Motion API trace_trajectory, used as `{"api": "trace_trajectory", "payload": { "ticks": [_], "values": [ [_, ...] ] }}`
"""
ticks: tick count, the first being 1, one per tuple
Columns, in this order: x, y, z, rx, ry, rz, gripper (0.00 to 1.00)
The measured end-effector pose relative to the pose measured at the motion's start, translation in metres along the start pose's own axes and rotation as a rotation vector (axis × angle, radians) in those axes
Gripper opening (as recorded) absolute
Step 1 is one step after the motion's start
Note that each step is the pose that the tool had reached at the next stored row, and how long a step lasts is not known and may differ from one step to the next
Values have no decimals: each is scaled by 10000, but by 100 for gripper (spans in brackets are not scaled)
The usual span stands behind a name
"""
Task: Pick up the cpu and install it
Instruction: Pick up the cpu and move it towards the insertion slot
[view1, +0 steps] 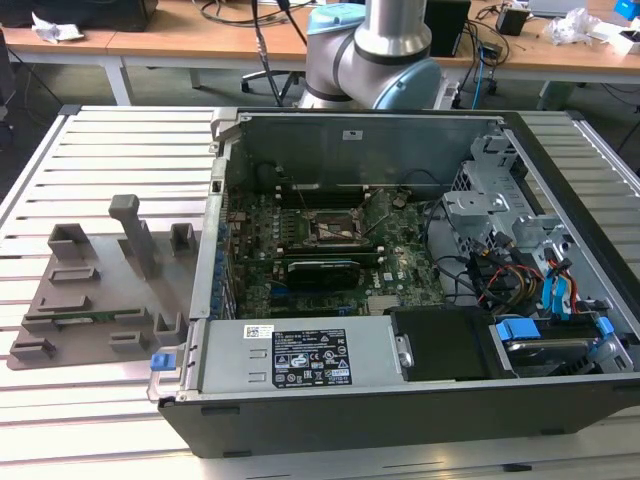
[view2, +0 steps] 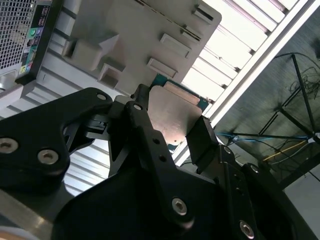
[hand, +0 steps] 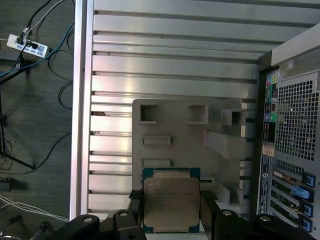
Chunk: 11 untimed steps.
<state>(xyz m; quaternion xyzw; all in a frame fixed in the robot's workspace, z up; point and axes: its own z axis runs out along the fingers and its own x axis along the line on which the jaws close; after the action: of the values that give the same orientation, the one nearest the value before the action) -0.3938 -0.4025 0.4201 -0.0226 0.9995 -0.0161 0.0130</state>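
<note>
Gripper (hand: 171, 199) pinched cpu (hand: 171, 207) over grey moulded tray (hand: 175, 125)
Flat square chip, silver lid, green rim, between black fingers (hand: 208, 207); slatted metal table (hand: 175, 55)

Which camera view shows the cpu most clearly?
The first wrist view: the cpu faces the camera, its metal top plain between the fingers. The second wrist view shows it slanted, partly hidden behind one finger.

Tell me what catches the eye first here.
In the first wrist view the cpu, silver top showing, sits clamped in the gripper over the grey tray on the slatted table. In the exterior view the open computer case lies at centre, motherboard exposed, with the tray at that view's left.
</note>
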Motion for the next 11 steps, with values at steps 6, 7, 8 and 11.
{"api": "trace_trajectory", "payload": {
  "ticks": [6, 7, 8, 11],
  "values": [
    [-169, -7, 5, 0, -1, 0, 55],
    [-189, -8, 6, -1, -1, 1, 55],
    [-225, -10, 6, 1, 1, 0, 55],
    [-324, -14, 9, 2, -1, -1, 55]
  ]
}}
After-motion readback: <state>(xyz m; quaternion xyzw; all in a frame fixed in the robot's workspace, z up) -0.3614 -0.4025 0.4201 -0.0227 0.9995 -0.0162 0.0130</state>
